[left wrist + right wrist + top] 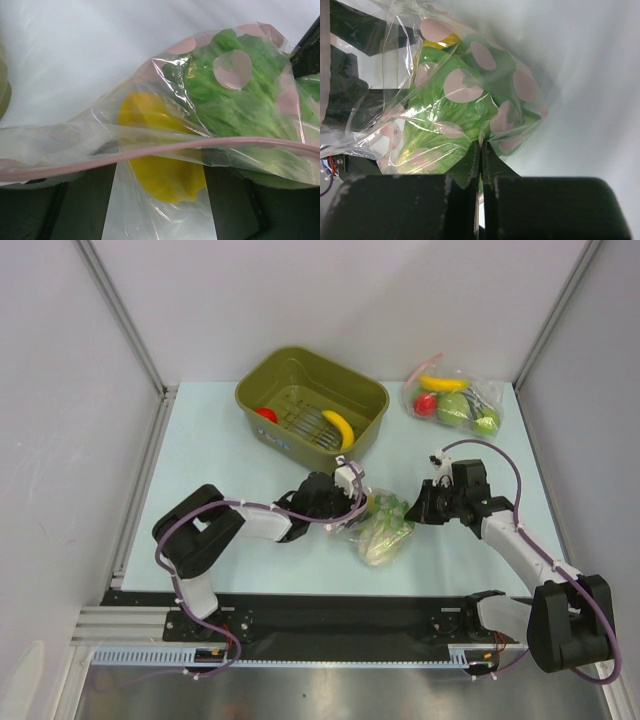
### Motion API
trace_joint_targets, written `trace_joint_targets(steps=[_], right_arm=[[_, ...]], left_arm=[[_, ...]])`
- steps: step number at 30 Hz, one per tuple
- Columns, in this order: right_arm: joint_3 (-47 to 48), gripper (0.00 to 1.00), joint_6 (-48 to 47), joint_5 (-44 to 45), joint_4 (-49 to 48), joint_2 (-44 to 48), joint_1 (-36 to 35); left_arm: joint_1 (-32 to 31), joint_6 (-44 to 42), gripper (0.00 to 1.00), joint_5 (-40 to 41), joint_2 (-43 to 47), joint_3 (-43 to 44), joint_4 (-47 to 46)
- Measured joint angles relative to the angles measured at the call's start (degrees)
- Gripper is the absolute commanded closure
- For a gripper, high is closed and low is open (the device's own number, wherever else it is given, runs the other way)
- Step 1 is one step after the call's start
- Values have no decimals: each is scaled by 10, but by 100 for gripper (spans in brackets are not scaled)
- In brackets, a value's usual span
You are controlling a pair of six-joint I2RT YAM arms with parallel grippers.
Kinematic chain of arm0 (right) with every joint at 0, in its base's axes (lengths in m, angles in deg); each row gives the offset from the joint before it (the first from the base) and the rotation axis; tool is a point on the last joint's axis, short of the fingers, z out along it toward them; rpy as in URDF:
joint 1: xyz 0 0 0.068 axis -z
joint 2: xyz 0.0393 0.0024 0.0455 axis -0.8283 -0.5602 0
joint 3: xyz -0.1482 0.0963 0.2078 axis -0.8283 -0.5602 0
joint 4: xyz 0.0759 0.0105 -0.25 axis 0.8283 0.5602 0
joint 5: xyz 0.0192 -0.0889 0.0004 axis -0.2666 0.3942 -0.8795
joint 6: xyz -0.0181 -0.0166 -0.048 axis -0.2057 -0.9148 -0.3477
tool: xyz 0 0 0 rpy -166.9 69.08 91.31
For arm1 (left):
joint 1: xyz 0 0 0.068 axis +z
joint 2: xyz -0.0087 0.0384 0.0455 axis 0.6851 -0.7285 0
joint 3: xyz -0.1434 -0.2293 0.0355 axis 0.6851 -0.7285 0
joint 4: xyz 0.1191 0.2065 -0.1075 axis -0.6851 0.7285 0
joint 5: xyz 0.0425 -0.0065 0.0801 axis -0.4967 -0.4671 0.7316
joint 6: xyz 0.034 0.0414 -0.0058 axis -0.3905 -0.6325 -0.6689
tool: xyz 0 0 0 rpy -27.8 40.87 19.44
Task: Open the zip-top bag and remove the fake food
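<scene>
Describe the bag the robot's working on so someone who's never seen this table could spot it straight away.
On the pale blue table, look in front of the olive bin, between the left gripper and right gripper. There lies the zip-top bag: clear, pink-dotted, with a leafy green cabbage inside. The other bag, back right, shows a banana and round fruits.

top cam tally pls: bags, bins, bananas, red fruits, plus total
Zip-top bags: 2 (near bag, far bag)
Bins: 1 (olive bin)
Bananas: 2 (banana in bin, banana in far bag)
Red fruits: 2 (red fruit in bin, red fruit in far bag)
Total: 7
</scene>
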Motion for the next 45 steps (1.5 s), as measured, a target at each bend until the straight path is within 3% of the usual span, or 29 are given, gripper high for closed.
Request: trace_joint_targets(steps=[11, 21, 25, 27, 29, 32, 37, 45], right_arm=[[0, 100, -2, 1, 6, -1, 3], [0, 100, -2, -1, 2, 0, 3], [0, 100, -2, 0, 1, 0, 3], [0, 100, -2, 0, 1, 0, 3], [0, 100, -2, 0, 1, 0, 3], [0, 100, -2, 0, 1, 0, 3], [0, 100, -2, 0, 2, 5, 3], [0, 100, -2, 0, 7, 13, 3]], left_arm=[[-33, -15, 20, 87, 0, 82, 156], [-43, 9, 16, 128, -19, 102, 231], [-47, 9, 17, 130, -31, 115, 243], [-50, 9, 26, 132, -35, 123, 249], [-52, 10, 43, 133, -39, 128, 254], [-57, 12, 51, 141, -39, 129, 256], [-61, 15, 46, 157, -9, 104, 273], [-58, 21, 39, 162, 126, 53, 313]])
